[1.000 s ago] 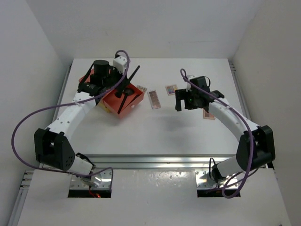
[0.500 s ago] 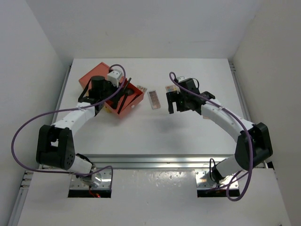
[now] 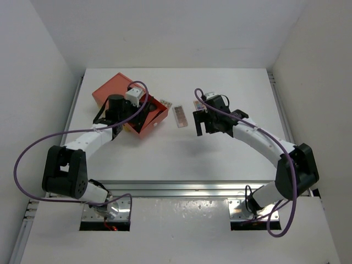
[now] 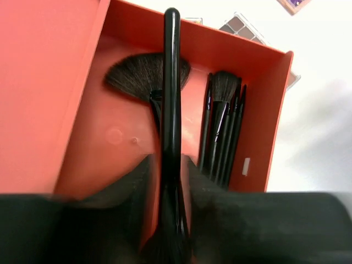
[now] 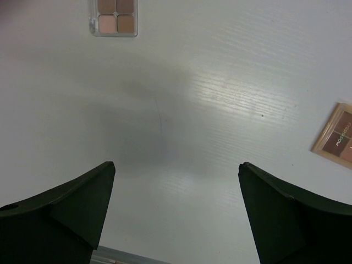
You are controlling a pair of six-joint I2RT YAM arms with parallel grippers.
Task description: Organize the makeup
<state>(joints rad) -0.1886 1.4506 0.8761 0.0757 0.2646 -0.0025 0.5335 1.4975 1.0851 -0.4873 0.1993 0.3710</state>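
Note:
The orange box point(image 3: 110, 88) sits open at the back left, seen close in the left wrist view point(image 4: 264, 110). Inside lie a fan brush point(image 4: 146, 74) and several thin black brushes point(image 4: 223, 126). My left gripper point(image 3: 137, 107) point(image 4: 168, 165) hangs over the box with a long black brush point(image 4: 171, 82) between its jaws; thin orange gaps show on both sides of the handle. My right gripper point(image 3: 199, 125) point(image 5: 176, 165) is wide open over bare table. A palette point(image 3: 180, 116) point(image 5: 116, 16) lies just ahead of it, another point(image 5: 336, 137) to its side.
A further palette point(image 3: 164, 103) point(image 4: 242, 25) lies against the box's right wall. White walls close in the table point(image 3: 176, 154) on three sides. A metal rail point(image 3: 176, 190) runs along the near edge.
The left arm has lowered the long brush into the box and its jaws have eased apart. The right gripper has moved left across the table toward the palettes.

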